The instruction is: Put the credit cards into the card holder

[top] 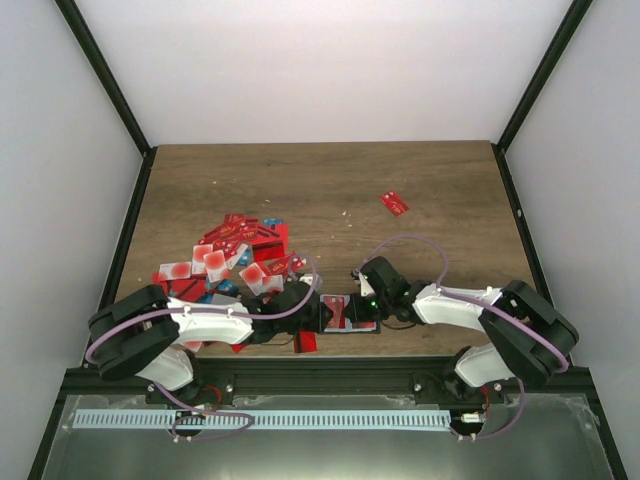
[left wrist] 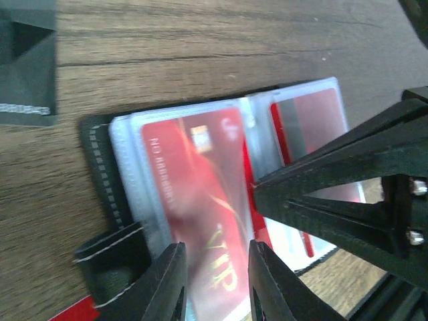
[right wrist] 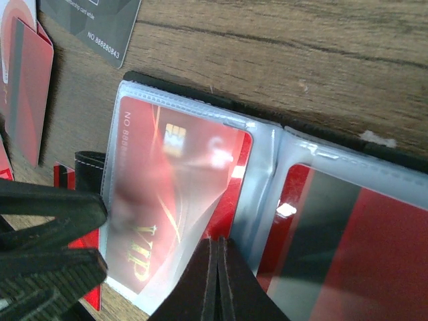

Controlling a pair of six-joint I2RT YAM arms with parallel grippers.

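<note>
Right wrist, fingers [right wrist: 195,294] pinched over card holder [right wrist: 265,175] (black card [right wrist: 93,23] beside)

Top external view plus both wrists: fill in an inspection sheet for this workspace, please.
Surface: wooden table.
Job's things: card holder open at near edge, red VIP card in a sleeve; credit cards piled by the left arm; lone red card apart, farther back.
Clutter: black card beside holder.
Grippers: left gripper open over VIP card; right gripper shut, tip beside holder's fold.
Cables: purple cables loop along both arms.
Surroundings: white walls, black frame.
</note>
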